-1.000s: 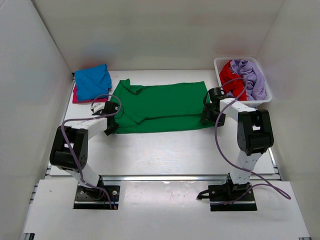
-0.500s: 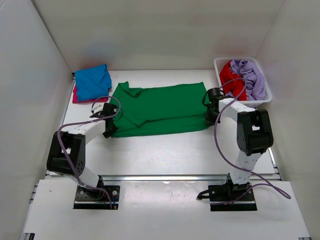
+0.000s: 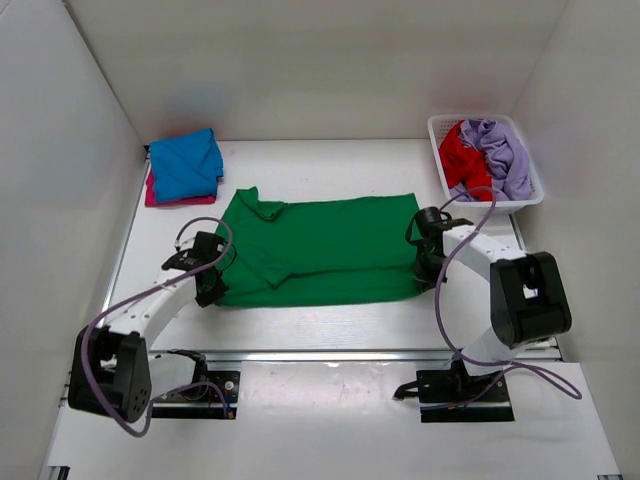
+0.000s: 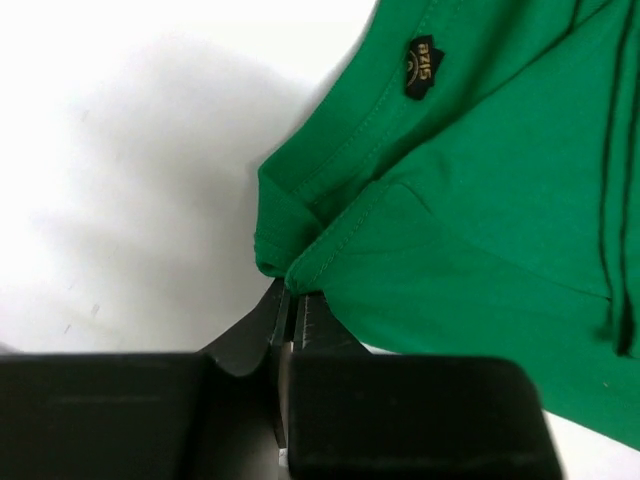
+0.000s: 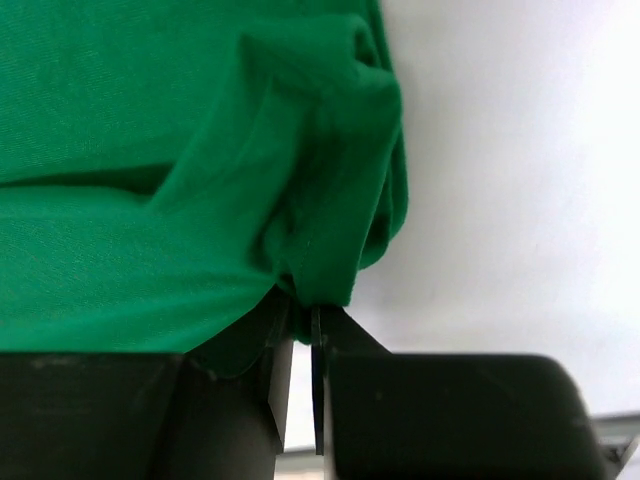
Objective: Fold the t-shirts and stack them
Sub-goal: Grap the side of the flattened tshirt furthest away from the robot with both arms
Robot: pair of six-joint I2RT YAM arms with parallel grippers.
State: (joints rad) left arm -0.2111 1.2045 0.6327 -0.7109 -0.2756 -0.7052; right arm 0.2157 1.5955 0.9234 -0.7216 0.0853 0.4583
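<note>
Two grippers, one green tee pulled nearer

We see the green tee [image 3: 320,250] lying closer to the arm bases than a second ago, its far edge now well apart from the back wall. Both arms are drawn back with it. The left gripper [image 4: 290,300] has its jaws clamped on the tee's near left corner, and the right gripper [image 5: 303,298] is pinched on the near right corner.

We count five tees. The green one lies spread flat on the table [image 3: 330,320]. A folded blue tee [image 3: 185,162] lies on a pink tee [image 3: 160,197] at the far left. A red tee [image 3: 462,155] and a lilac tee [image 3: 503,155] fill the one basket [image 3: 497,207] at the far right.
</note>
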